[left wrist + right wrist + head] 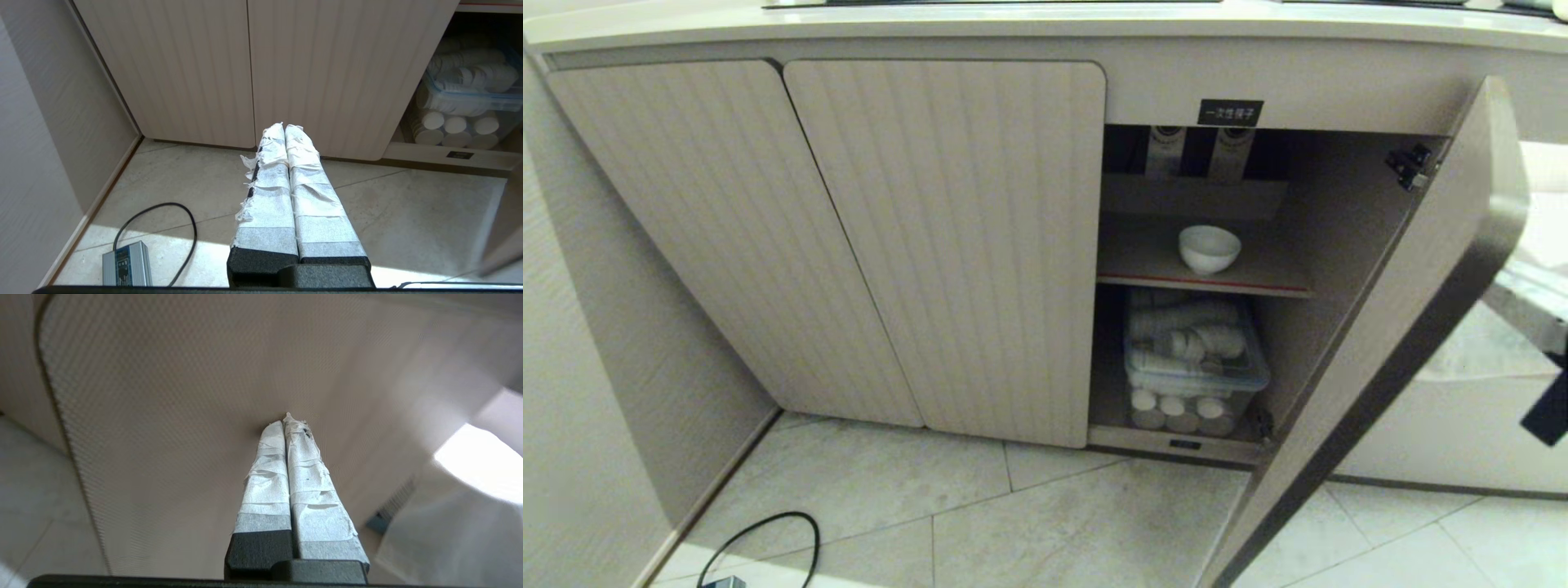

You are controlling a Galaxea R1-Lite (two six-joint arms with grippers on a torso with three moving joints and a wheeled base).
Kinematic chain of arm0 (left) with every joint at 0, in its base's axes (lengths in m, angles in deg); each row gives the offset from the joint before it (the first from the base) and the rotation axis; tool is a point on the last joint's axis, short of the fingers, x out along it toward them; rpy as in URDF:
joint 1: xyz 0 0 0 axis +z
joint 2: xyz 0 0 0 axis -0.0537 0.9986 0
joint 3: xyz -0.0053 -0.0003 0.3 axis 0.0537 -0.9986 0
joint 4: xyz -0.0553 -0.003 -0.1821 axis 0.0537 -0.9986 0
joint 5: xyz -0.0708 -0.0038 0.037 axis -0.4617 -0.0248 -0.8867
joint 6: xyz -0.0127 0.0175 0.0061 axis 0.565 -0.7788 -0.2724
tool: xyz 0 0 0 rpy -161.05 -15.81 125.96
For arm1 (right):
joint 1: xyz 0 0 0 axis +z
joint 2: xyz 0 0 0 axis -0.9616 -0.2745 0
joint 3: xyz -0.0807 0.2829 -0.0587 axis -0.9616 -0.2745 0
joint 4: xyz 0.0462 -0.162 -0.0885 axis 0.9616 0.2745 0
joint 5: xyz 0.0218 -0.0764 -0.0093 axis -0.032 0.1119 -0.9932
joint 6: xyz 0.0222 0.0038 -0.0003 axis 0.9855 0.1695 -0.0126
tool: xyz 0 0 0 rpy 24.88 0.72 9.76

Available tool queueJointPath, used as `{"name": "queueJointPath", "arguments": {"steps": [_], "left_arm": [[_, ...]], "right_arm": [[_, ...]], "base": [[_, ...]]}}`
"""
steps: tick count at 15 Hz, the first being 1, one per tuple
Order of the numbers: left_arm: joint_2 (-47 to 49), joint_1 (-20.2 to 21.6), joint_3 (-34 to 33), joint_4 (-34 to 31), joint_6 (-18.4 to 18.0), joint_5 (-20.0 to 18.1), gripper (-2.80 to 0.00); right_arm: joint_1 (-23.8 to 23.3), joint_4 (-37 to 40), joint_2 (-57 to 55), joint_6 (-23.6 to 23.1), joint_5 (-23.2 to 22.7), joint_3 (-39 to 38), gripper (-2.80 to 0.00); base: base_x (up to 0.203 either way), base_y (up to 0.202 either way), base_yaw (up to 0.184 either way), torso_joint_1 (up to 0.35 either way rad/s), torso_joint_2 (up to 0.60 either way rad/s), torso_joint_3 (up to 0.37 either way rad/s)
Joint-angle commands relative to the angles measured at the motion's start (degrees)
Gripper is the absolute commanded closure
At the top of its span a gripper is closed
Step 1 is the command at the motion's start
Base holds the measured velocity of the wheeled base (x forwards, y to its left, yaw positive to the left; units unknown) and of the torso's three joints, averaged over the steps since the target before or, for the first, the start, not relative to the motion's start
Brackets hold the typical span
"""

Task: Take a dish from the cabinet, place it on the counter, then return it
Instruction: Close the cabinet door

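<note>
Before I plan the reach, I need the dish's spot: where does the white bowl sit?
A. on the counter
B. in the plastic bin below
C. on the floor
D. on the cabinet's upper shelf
D: the white bowl stands alone on the red-edged upper shelf behind the open door, above the plastic bin.

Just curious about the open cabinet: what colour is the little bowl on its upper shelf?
Plain glossy white, with no pattern. The bowl shows best in the head view.

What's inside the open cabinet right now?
A white bowl sits on the upper shelf. Below, a clear bin holds stacked disposable cups. Closed doors hide the rest.
</note>
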Motion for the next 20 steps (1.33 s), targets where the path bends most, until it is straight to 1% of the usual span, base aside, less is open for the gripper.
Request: {"name": "queueJointPath", "arguments": {"steps": [1,3,8,11,14,16,18,20], "left_arm": [[0.0,0.0,0.06,0.0,0.0,0.01,0.0],[0.0,0.0,0.02,0.0,0.0,0.01,0.0],[0.0,0.0,-0.02,0.0,0.0,0.01,0.0],[0.0,0.0,0.06,0.0,0.0,0.01,0.0],[0.0,0.0,-0.02,0.0,0.0,0.01,0.0],[0.0,0.0,-0.02,0.0,0.0,0.01,0.0],[0.0,0.0,-0.02,0.0,0.0,0.01,0.0],[0.0,0.0,0.03,0.0,0.0,0.01,0.0]], "right_arm": [[0.06,-5.2,-5.9,-0.46,0.16,0.27,0.0],[0.11,-9.54,-9.19,-1.17,0.16,0.65,0.0],[0.11,-15.92,-17.74,-1.32,0.92,4.14,0.0],[0.11,-23.7,-24.97,-1.36,2.51,6.31,0.0],[0.03,-29.74,-32.03,-1.43,3.16,10.57,0.0],[-0.11,-32.87,-36.75,-1.36,4.87,14.11,0.0],[-1.08,-34.43,-40.53,-1.31,6.47,18.06,0.0],[-2.88,-34.71,-43.42,-1.24,6.72,20.77,0.0]], "base": [[0.0,0.0,0.0,0.0,0.0,0.0],[0.0,0.0,0.0,0.0,0.0,0.0],[0.0,0.0,0.0,0.0,0.0,0.0],[0.0,0.0,0.0,0.0,0.0,0.0],[0.0,0.0,0.0,0.0,0.0,0.0],[0.0,0.0,0.0,0.0,0.0,0.0],[0.0,0.0,0.0,0.0,0.0,0.0],[0.0,0.0,0.0,0.0,0.0,0.0]]}}
